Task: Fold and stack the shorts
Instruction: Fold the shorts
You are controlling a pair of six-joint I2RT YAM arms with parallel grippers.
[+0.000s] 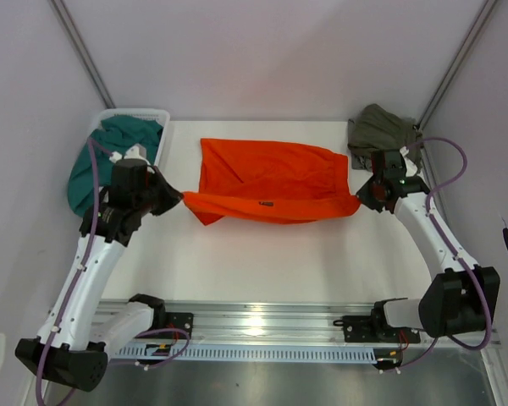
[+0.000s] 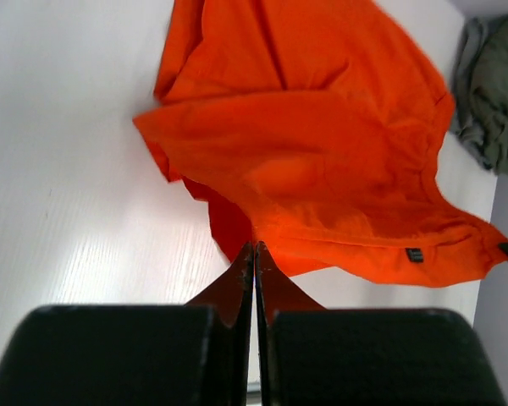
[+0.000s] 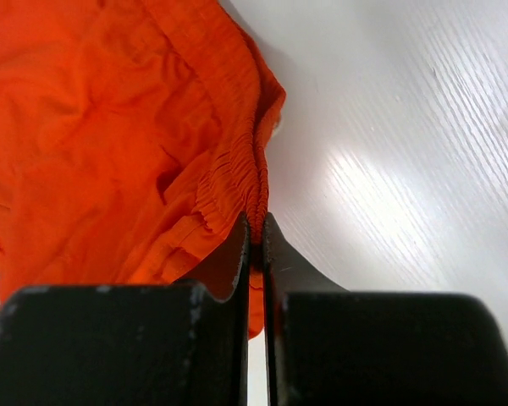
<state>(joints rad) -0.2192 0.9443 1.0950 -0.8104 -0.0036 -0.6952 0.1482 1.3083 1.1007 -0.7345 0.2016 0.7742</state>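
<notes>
The orange shorts (image 1: 271, 180) are stretched across the middle of the white table, partly folded, with a small dark tag (image 1: 267, 203) on the near layer. My left gripper (image 1: 176, 200) is shut on their left hem corner; in the left wrist view the gripper (image 2: 255, 247) pinches the fabric (image 2: 322, 161). My right gripper (image 1: 361, 196) is shut on the gathered waistband at the right end; in the right wrist view the gripper (image 3: 256, 218) clamps the elastic (image 3: 237, 161). The near edge hangs lifted between both grippers.
An olive-green garment (image 1: 381, 128) lies bunched at the back right corner, also in the left wrist view (image 2: 494, 93). A teal garment (image 1: 110, 161) fills a white basket (image 1: 157, 116) at the back left. Walls close in on both sides.
</notes>
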